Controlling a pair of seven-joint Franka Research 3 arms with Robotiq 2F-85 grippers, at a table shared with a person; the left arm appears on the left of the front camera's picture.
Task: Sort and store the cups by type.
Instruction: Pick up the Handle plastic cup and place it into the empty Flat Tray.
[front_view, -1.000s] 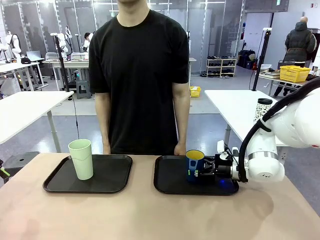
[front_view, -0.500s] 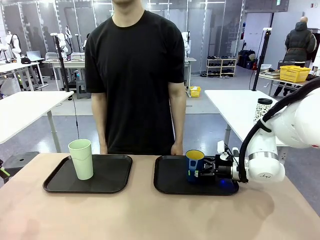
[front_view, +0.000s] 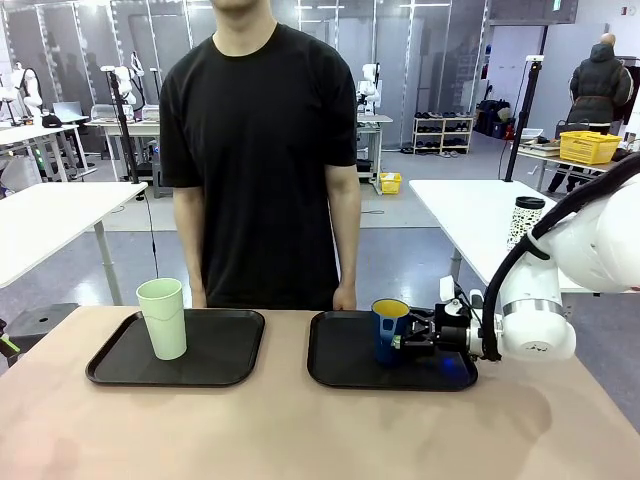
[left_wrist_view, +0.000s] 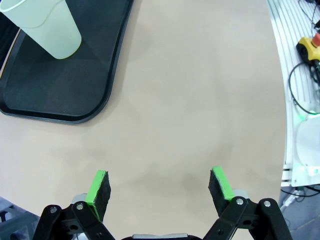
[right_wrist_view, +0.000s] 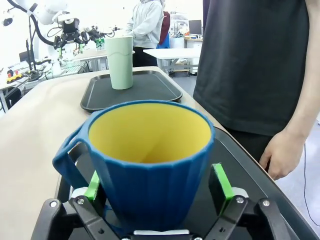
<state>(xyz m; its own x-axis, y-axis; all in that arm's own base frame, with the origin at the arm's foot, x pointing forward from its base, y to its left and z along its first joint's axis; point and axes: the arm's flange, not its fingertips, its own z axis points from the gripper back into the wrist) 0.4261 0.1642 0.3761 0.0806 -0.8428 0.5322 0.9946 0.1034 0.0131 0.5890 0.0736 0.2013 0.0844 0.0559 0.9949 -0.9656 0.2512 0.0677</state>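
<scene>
Front view: we see the dark blue ribbed mug with yellow inside (front_view: 389, 331) on the right black tray (front_view: 345, 367), the right gripper (front_view: 405, 338) at its 3 o'clock, and the tall pale green plastic tumbler (front_view: 163, 318) on the left black tray (front_view: 215, 365).

Left wrist view: the left gripper (left_wrist_view: 159, 187) hangs open over the tan worktop (left_wrist_view: 200, 100), the tumbler (left_wrist_view: 43, 24) at 11 o'clock.

Right wrist view: the right gripper (right_wrist_view: 155, 186) stands spread around the mug (right_wrist_view: 150, 160), pads (right_wrist_view: 221, 181) clear of its wall.

Two black trays (front_view: 250, 345) (front_view: 330, 360) side by side on tan table (front_view: 300, 430); speckled travel cup (front_view: 524, 218) behind.

Pale green tumbler (front_view: 163, 317) on a black tray (front_view: 120, 362); dark blue ribbed mug (front_view: 389, 331) with a yellow interior on a second black tray (front_view: 340, 362) — both on a beige tabletop (front_view: 300, 430). White right arm (front_view: 535, 325); black end effector (front_view: 407, 339) with green pads (right_wrist_view: 220, 182). Person's shirt (front_view: 255, 150) — plain black.
</scene>
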